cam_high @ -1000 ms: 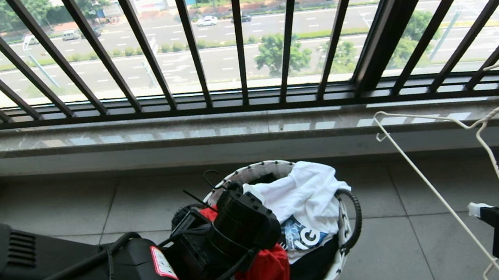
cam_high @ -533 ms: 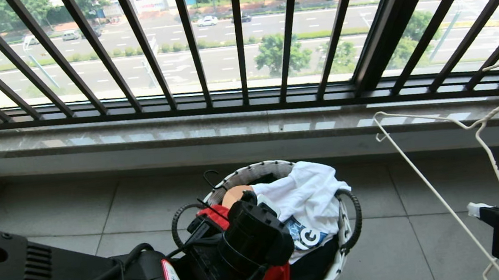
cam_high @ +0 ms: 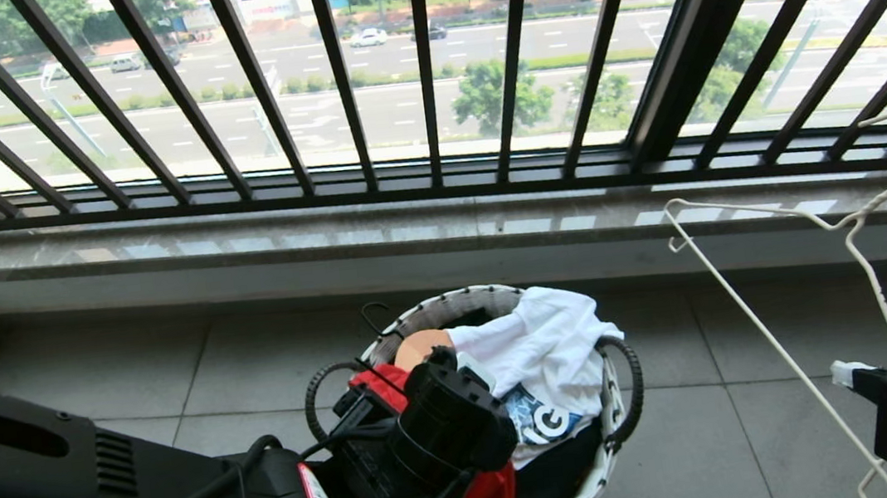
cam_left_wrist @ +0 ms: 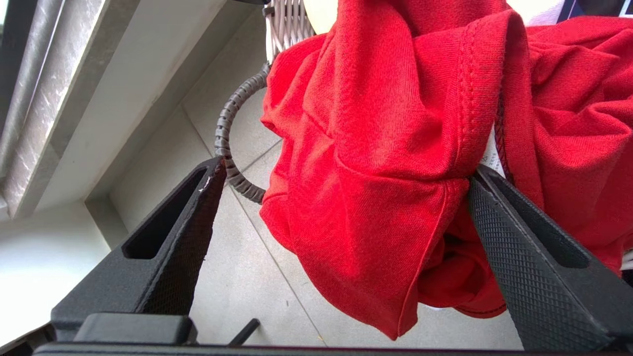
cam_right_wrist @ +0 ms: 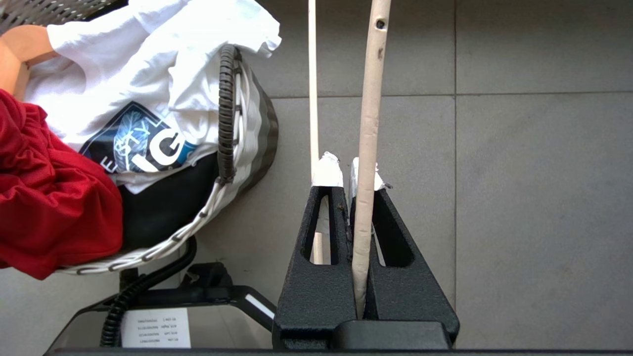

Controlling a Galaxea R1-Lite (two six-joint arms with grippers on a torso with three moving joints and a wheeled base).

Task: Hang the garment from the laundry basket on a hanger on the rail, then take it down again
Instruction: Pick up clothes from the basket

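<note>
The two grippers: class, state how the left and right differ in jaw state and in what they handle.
The left gripper stands wide open around a fold of the red T-shirt; the right gripper is shut on the cream hanger. The left works at the laundry basket; the right is beside it, over bare floor. Both have black textured fingers.

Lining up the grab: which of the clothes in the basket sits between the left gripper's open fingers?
The red T-shirt, bunched over the basket's near-left rim between the left gripper's spread fingers. The white printed shirt lies farther right; the black one sits underneath.

Home balcony, barred window (cam_high: 424, 76), laundry basket (cam_high: 602, 465)
</note>
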